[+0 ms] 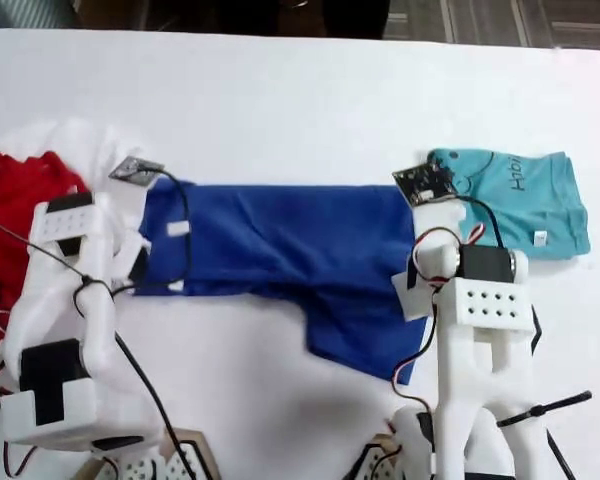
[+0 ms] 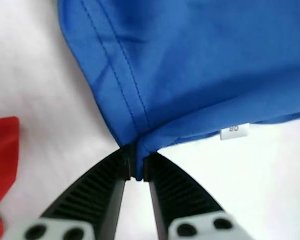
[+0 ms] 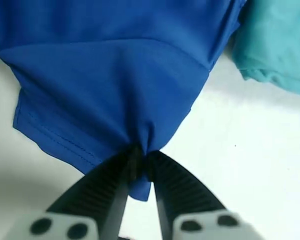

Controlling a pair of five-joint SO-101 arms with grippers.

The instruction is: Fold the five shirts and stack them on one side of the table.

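**1. Ref. item.** The blue shirt (image 1: 290,240) lies spread over the middle of the bench (image 1: 280,80), long axis side to side. One flap near its right end hangs toward the arm bases. All positions below are given rel. to this shirt.

**2. Left hand** (image 2: 138,167). Clenched on the blue shirt at its left end. The jaws pinch a folded corner of fabric where the stitched hem meets the shirt's edge, w/ cloth gathered betw. them.

**3. Right hand** (image 3: 142,165). Clenched on the blue shirt at its right end. The fabric bunches into small pleats at the pinch pt., and a short tip of cloth pokes out betw. the jaws on the wrist side.

**4. Arms.** Both stand on the near side of the shirt, one at each end.

**5. White label** (image 2: 234,131). Sits on the shirt's edge, near the left hand's pinch pt.

**6. Other shirts.**
- Teal shirt (image 1: 520,200): just beyond the blue shirt's right end, lying flat. Contact betw. the two cannot be told.
- Red shirt (image 1: 15,230): beyond the blue shirt's left end, crumpled, apart from it.
- White shirt (image 1: 80,145): betw. the red shirt and the blue shirt's left end, on the far side. Its outline is hard to separate from the bench.
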